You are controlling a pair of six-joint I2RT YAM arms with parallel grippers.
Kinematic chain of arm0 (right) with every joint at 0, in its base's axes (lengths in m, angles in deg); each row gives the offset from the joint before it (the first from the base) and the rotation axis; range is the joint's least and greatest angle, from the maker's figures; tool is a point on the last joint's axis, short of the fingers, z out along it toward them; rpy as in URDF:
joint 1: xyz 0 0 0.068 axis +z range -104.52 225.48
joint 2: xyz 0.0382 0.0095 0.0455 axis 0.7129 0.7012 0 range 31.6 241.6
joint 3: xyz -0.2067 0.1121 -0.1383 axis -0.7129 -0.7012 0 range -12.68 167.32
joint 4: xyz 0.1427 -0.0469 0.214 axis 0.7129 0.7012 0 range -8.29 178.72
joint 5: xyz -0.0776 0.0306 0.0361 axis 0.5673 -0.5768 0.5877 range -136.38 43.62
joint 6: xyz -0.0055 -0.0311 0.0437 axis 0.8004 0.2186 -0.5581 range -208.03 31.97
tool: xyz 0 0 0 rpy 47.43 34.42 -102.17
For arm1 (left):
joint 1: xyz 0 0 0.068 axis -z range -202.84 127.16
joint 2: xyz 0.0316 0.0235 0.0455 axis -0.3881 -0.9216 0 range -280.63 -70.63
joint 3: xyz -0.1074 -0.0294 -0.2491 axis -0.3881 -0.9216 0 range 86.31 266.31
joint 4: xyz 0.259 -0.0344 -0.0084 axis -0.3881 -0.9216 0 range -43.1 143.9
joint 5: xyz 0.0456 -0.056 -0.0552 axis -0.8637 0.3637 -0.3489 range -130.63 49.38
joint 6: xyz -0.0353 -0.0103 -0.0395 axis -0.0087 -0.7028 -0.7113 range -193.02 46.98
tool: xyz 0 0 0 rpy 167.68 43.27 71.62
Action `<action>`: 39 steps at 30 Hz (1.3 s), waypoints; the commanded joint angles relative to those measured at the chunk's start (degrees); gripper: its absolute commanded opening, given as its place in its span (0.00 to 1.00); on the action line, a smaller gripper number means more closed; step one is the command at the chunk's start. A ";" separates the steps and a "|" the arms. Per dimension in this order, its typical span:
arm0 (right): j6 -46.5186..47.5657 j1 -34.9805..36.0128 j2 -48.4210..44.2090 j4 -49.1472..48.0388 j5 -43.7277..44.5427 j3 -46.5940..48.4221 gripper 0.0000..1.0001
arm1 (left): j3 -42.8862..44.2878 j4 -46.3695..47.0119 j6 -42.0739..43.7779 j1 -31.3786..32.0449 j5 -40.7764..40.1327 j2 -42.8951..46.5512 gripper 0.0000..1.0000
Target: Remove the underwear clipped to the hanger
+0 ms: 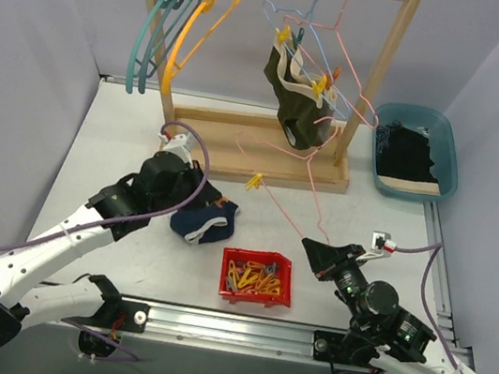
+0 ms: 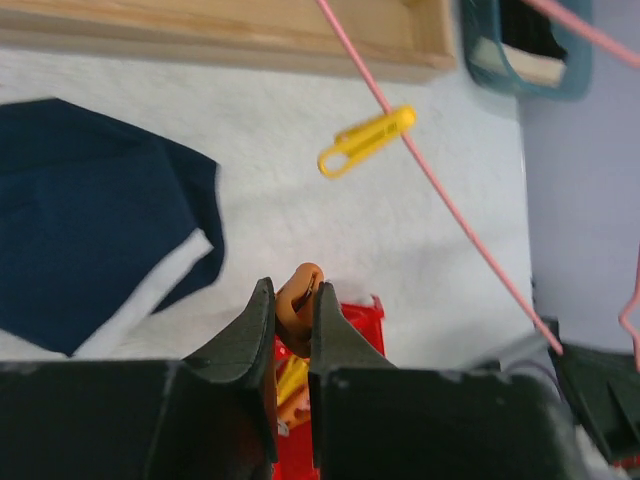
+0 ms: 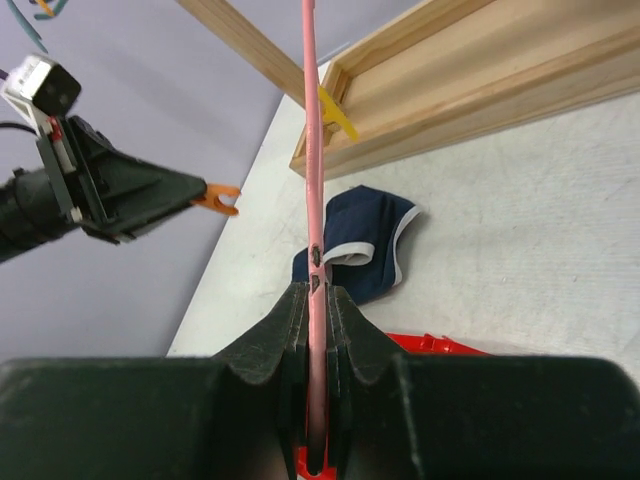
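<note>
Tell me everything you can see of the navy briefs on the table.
The navy briefs are dark blue soft cloth with a pale band along the edges. No clip shows on them. They lie crumpled and folded over on the pale table, on the near side of the wooden rack base and just left of the red tray. From above, the left arm overlaps their left side; it does not touch them.

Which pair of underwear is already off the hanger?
The navy pair, lying on the table beside the red clip tray; the dark olive pair hangs clipped on the rack.
</note>
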 commanded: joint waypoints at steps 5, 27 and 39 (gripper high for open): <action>1.79 0.22 -2.89 9.57 7.10 5.37 0.00 | -0.50 14.74 4.48 15.68 16.27 -7.30 0.03; 1.35 0.22 -4.29 14.67 4.46 7.30 0.00 | 7.07 1.57 14.24 24.24 2.31 -17.25 0.94; -1.99 0.31 -7.90 14.76 0.16 10.37 0.00 | -9.43 24.13 24.60 20.99 -15.02 -1.00 0.94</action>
